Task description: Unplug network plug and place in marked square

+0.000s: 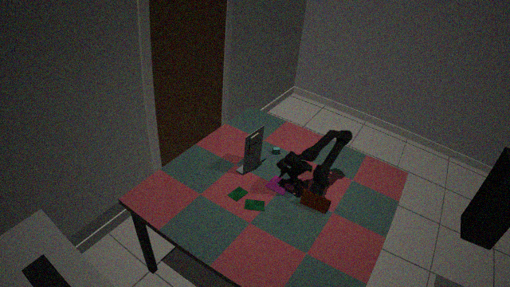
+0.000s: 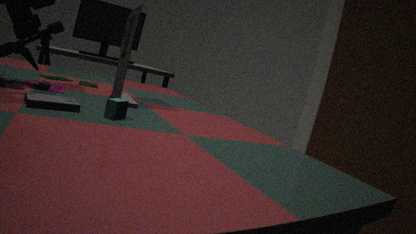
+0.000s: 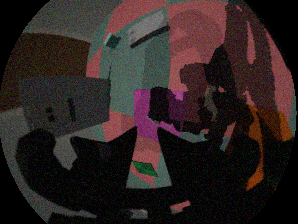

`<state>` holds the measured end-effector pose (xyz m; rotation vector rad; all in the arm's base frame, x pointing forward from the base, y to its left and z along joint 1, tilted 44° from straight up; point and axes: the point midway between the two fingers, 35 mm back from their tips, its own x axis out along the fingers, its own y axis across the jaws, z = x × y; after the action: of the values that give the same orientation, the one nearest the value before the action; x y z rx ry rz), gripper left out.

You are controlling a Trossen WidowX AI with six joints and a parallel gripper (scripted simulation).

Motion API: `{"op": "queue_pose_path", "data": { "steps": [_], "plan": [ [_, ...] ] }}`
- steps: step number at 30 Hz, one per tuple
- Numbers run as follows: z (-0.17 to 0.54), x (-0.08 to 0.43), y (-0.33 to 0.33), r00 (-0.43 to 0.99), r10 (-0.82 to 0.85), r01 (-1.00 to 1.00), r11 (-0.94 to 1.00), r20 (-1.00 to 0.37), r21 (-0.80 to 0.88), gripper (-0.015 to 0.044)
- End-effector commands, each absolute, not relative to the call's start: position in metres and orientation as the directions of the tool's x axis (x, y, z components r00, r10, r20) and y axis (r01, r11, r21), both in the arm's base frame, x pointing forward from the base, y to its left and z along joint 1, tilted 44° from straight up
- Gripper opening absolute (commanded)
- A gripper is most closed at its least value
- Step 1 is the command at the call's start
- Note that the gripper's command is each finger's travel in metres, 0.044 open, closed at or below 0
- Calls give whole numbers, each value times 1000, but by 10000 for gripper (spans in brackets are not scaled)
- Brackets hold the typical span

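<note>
apparently, the plug (image 2: pixel 43 85) (image 3: pixel 159 102) is set down on the table (image 1: pixel 259 247) (image 2: pixel 97 169) (image 3: pixel 125 90), out of the upright panel (image 1: pixel 253 151) (image 2: pixel 125 55) (image 3: pixel 65 102); it is seen as a small, near-black, chunky shape, laid against the magenta of the marked square (image 1: pixel 275 184) (image 2: pixel 58 88) (image 3: pixel 145 112); its outline is made uneven by the dim, grainy light, and its thin tab cannot be made out; whether all of it is kept within the square's edges cannot be told.

the gripper (image 1: pixel 281 177) (image 2: pixel 41 66) (image 3: pixel 147 129) is held above the square, its fingers partly parted and with nothing gripped; in the exterior view a gap is left between the fingertips and the plug, which is thus released; in the top view the plug is hard to tell from the dark gripper.

on the panel's face dark openings are shown in the wrist view; near the panel a teal cube (image 1: pixel 276 151) (image 2: pixel 116 108) (image 3: pixel 112 41) and a low grey block (image 2: pixel 52 101) (image 3: pixel 147 29) are placed; two flat green pieces are laid near the square, and an orange-brown block (image 1: pixel 315 201) is stood beside the arm (image 1: pixel 339 135) (image 2: pixel 24 24).
</note>
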<state>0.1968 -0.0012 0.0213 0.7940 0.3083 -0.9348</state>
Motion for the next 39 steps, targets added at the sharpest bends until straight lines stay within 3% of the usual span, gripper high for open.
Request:
{"op": "queue_pose_path", "data": {
  "steps": [1,39],
  "plan": [
    [25,198,3,579,-597,809,339,-555,480,156],
    [54,197,33,577,-595,811,338,-560,477,156]
  ]
}}
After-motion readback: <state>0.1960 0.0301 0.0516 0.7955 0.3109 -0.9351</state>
